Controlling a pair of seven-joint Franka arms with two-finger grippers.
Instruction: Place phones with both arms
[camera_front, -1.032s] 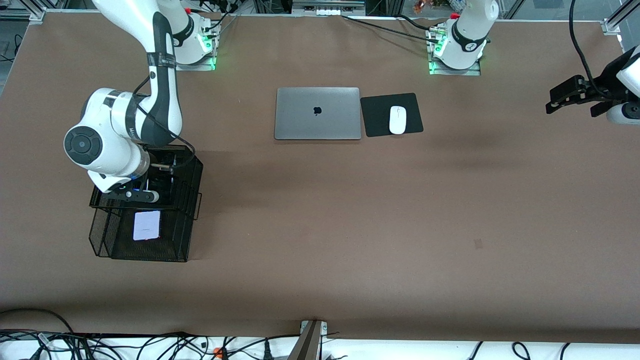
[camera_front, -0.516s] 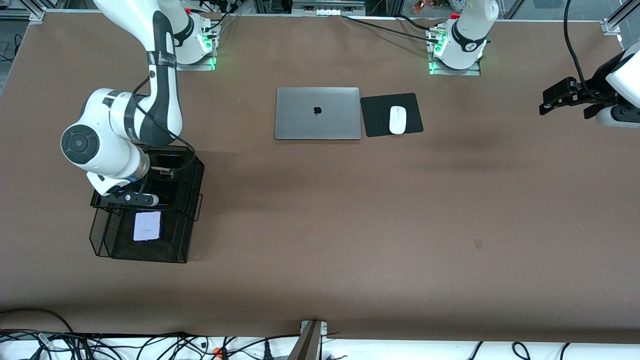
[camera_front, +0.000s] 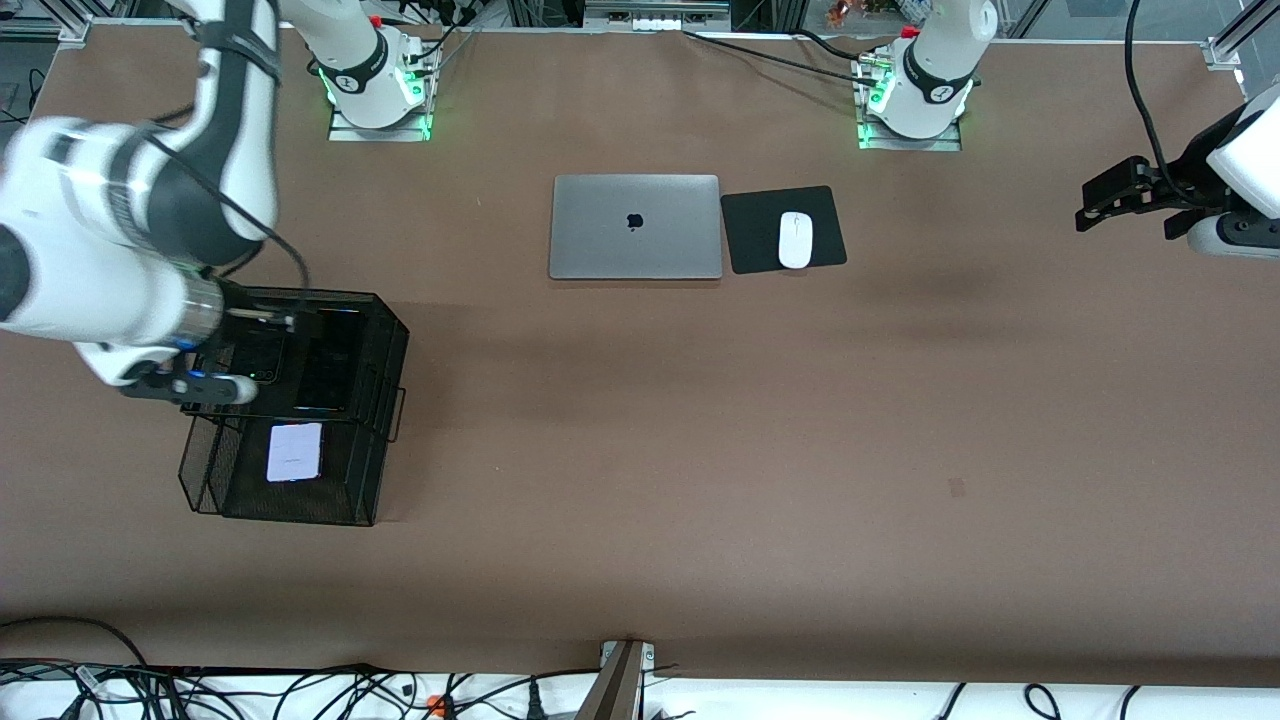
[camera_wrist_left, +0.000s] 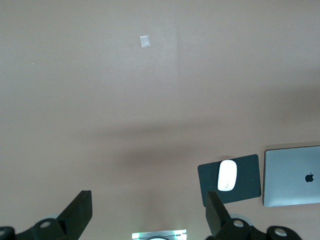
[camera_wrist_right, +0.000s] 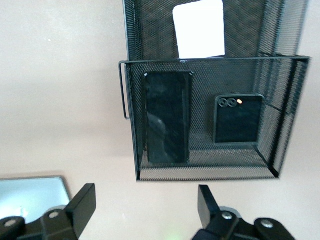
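front view is giving us only one mark to read, the apple logo on the closed silver laptop (camera_front: 635, 227); beside it, toward the left arm's end, a white mouse (camera_front: 795, 240) is lying on a black pad (camera_front: 783, 229).

we are seeing a two-level black mesh rack (camera_front: 375, 400) sitting toward the right arm's end of the table. the pale phone (camera_front: 295, 452) is lying flat on its lower level, nearer the front camera.

right wrist view is showing us what the arm is hiding from the front: the long black phone (camera_wrist_right: 167, 118) and the small black phone (camera_wrist_right: 238, 119) with two lenses are lying side by side, apart, on the upper level. the right gripper (camera_wrist_right: 146, 206) is hanging over that level with its fingers apart and nothing between them.

left wrist view is showing us the left gripper (camera_wrist_left: 149, 215) spread wide and empty over bare table at the left arm's end, where that arm is waiting.
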